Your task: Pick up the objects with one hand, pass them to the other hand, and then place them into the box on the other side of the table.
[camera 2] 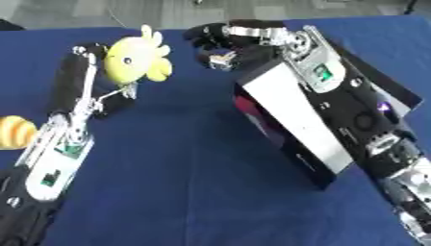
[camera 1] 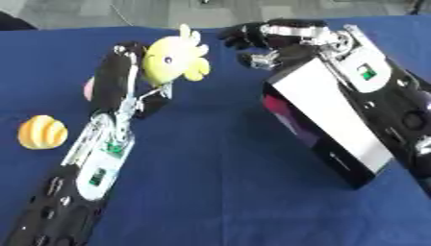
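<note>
A yellow plush toy (camera 1: 172, 58) with a dark eye is held up above the blue table, my left hand (camera 1: 116, 79) shut on it from the left and below. My right hand (camera 1: 273, 41) hangs a short way to the toy's right, its fingers (camera 1: 238, 35) relaxed and pointing at the toy, apart from it and holding nothing. Under my right forearm stands the box (camera 1: 324, 113), black with a white flap and a dark pink print on its side, tilted on the table's right side. A yellow-orange striped round object (camera 1: 42, 132) lies at the left.
A bit of a pink thing (camera 1: 87, 89) shows behind my left hand. The blue cloth (camera 1: 219, 182) covers the table; grey floor lies beyond its far edge. My right forearm (camera 2: 336, 96) crosses over the box.
</note>
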